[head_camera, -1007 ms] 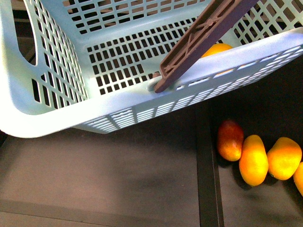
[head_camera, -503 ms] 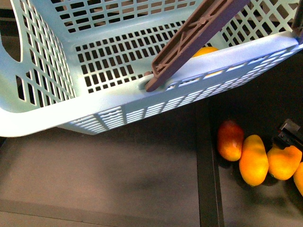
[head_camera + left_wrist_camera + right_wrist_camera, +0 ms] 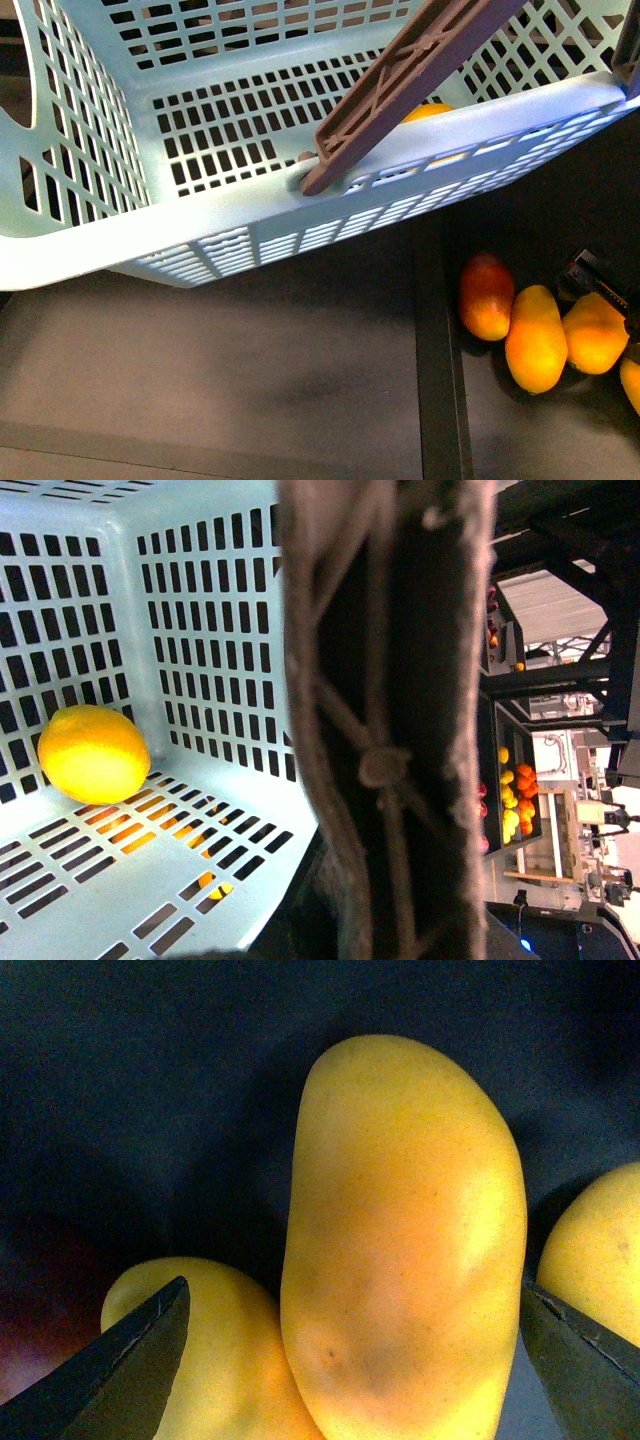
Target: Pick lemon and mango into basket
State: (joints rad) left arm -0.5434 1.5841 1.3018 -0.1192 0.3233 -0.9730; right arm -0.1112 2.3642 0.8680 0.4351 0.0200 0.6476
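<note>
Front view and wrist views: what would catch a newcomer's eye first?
The light teal basket fills the upper front view, tilted, with its brown handle across it and a lemon inside. At lower right, the open right gripper straddles a mango in a row of fruit.

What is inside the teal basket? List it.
One lemon lies on the slotted floor of the basket, near a corner. The brown handle covers part of the interior, so anything behind it is hidden. The mango lies outside.
</note>
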